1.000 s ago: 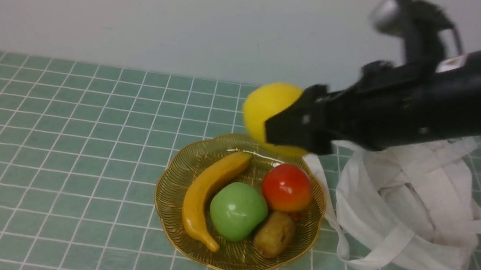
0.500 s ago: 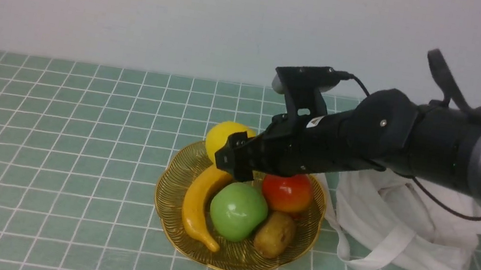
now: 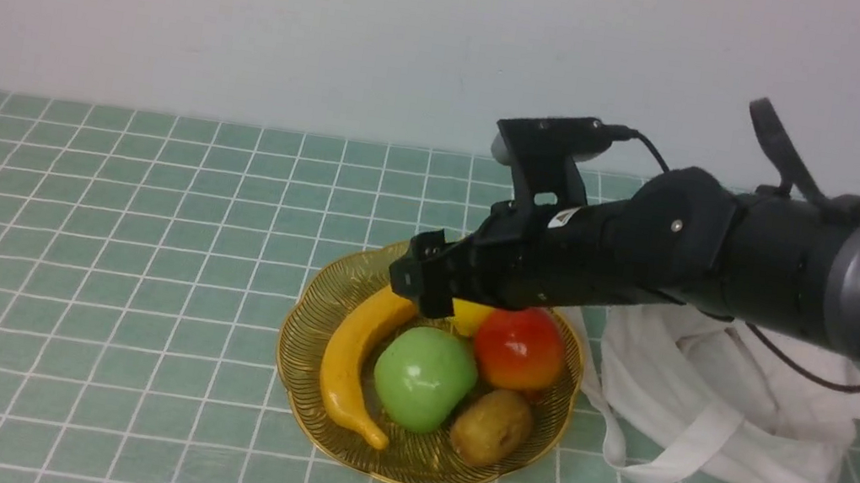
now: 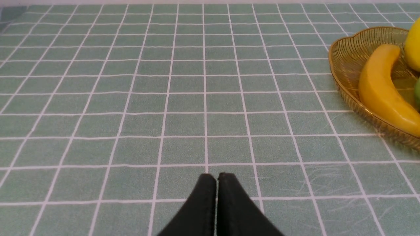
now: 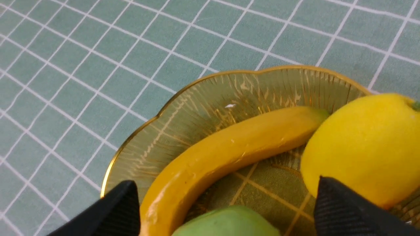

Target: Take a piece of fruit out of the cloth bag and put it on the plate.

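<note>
The yellow lemon (image 5: 361, 147) lies in the golden scalloped plate (image 5: 229, 73), at the far end of the banana. In the front view only a small patch of the lemon (image 3: 470, 316) shows under my right gripper (image 3: 424, 279). That gripper (image 5: 226, 213) hangs low over the plate (image 3: 314, 335) with its jaws wide apart; one fingertip (image 5: 354, 209) is beside the lemon and nothing is held. The white cloth bag (image 3: 729, 406) slumps to the right of the plate, under the right arm. My left gripper (image 4: 216, 177) is shut and empty over bare tablecloth, left of the plate (image 4: 347, 42).
The plate also holds a banana (image 3: 354, 349), a green apple (image 3: 422, 377), a red-orange fruit (image 3: 518, 347) and a brown kiwi (image 3: 492, 425). The bag's strap (image 3: 618, 466) trails beside the plate. Green checked cloth covers the table; a wall stands behind.
My right gripper came down from above the plate's far rim with the lemon and opened. The lemon now rests in the plate, and the banana has shifted slightly.
</note>
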{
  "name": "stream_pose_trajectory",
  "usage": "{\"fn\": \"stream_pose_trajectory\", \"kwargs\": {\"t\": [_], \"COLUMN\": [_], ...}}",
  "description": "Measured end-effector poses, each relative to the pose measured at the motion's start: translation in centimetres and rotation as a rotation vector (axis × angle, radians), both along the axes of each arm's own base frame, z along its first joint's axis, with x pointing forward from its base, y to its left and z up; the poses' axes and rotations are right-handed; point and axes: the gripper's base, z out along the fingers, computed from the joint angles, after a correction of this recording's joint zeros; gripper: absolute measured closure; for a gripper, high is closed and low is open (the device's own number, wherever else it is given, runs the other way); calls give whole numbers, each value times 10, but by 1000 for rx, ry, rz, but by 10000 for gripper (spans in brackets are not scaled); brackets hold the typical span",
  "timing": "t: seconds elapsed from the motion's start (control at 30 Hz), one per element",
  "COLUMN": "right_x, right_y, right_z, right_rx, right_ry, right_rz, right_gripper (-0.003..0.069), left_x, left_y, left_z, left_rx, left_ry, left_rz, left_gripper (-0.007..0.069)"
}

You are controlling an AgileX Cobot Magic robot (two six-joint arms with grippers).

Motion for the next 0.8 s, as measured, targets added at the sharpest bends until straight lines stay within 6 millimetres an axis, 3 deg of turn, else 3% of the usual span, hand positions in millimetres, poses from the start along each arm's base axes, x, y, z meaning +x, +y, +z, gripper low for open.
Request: {"fn": "stream_pose_trajectory", "kwargs": {"t": [0.13, 0.33, 0.43, 0.57, 0.6, 0.67, 0.8], "right_x": [-6, -33, -59, -108, -113, -144, -184], "right_y": [-25, -90, -126, -169, -172, -189, -203], "right_z": [31, 100, 134, 170, 172, 181, 174], "right_rx": [9, 35, 31, -60, -75, -145, -192], "right_ry": [14, 19, 11, -33, -37, -80, -148], "right_rz": [13, 0, -16, -49, -55, -111, -207], "right_gripper": [139, 461, 615, 667, 669, 671, 671], "left_x": [0, 0, 0, 0, 0, 0, 0], "left_y": [0, 0, 0, 0, 0, 0, 0], "left_z": [0, 0, 0, 0, 0, 0, 0], "left_rx": [0, 0, 0, 0, 0, 0, 0], "left_ry": [0, 0, 0, 0, 0, 0, 0], "left_rz": [0, 0, 0, 0, 0, 0, 0], "left_gripper": [632, 632, 632, 632, 632, 632, 632]}}
